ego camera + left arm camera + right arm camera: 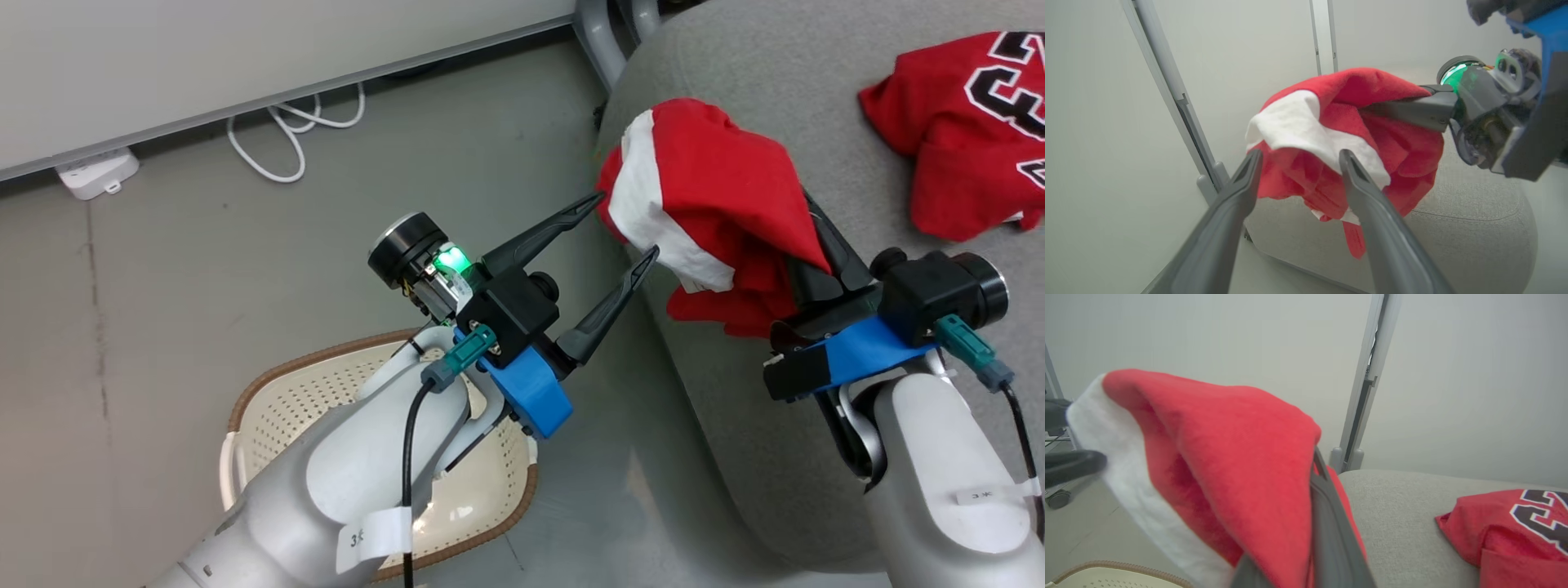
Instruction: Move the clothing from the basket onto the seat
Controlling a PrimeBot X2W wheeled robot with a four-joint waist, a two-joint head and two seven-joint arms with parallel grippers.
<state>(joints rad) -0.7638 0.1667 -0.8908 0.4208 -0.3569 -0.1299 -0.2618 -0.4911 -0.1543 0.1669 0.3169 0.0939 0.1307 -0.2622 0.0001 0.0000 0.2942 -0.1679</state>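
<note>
1. The stripe-trimmed red garment [718,188] drapes over the right pincer [820,245], which is clamped on it above the seat [775,73] edge. Released here, it may slide to the floor [163,286].
2. The left pincer [624,227] gapes wide and empty with its tips at the white trim, and could snag it.
3. The BULLS jersey [963,122] lies on the seat, and the basket [302,408] sits below the left arm.

Red garment [718,180], white stripe; red jersey [951,114], black-and-white numbers; cream perforated basket [277,408], brown rim; grey seat [775,65]
</note>
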